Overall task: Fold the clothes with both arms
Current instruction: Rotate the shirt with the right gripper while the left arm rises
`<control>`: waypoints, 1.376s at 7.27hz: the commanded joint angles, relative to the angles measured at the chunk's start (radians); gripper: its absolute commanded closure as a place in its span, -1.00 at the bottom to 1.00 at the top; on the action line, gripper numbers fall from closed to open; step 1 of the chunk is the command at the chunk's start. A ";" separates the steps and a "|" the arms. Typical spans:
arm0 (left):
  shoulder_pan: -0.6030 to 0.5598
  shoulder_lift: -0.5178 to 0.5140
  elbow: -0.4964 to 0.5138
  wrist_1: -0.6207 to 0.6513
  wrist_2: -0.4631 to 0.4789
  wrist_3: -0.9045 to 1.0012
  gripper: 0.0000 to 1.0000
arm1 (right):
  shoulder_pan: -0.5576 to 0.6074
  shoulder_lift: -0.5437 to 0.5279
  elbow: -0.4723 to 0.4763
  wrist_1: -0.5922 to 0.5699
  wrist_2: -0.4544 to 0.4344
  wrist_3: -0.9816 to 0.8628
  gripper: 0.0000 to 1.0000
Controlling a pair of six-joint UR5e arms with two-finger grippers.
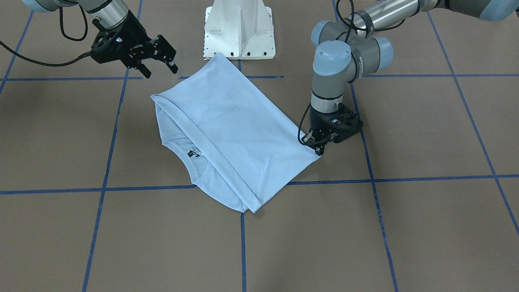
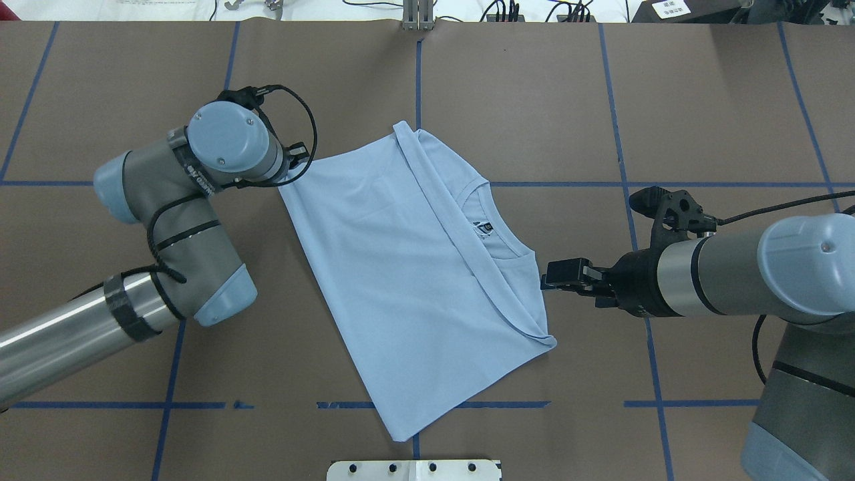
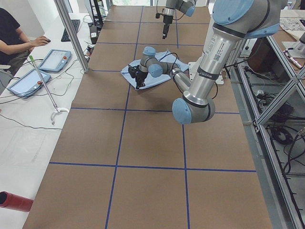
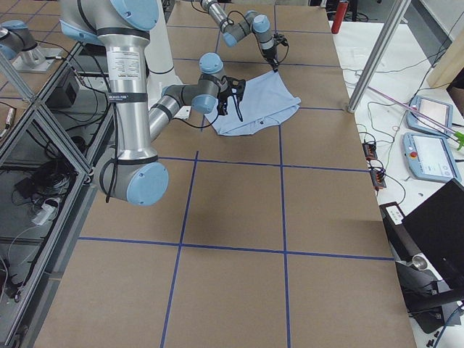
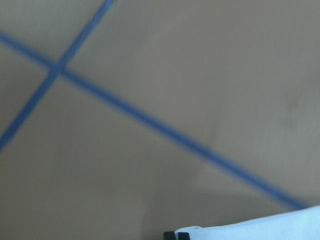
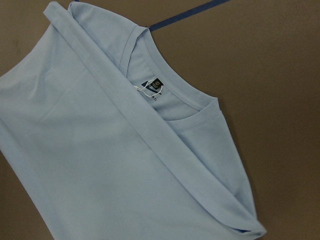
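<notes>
The left end effector [image 1: 319, 151] is seen closed on one corner of the light blue T-shirt [image 2: 401, 267], which is laid folded mid-table [image 2: 100, 334] with its collar exposed. The right end effector [image 1: 161, 69] is held open and empty near the shirt's opposite edge.

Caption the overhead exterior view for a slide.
Light blue short-sleeved T-shirt folded over on brown blue-taped table; silver-grey left arm above one corner, black right gripper beside the opposite side.
</notes>
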 commanded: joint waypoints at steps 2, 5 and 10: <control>-0.060 -0.212 0.362 -0.321 0.008 0.142 1.00 | 0.013 0.001 -0.021 0.000 -0.001 -0.002 -1.00; -0.056 -0.333 0.541 -0.457 0.078 0.171 1.00 | 0.018 0.019 -0.043 0.000 -0.001 -0.004 -1.00; -0.097 -0.276 0.494 -0.448 0.076 0.390 -1.00 | 0.018 0.125 -0.107 -0.143 0.001 -0.064 -1.00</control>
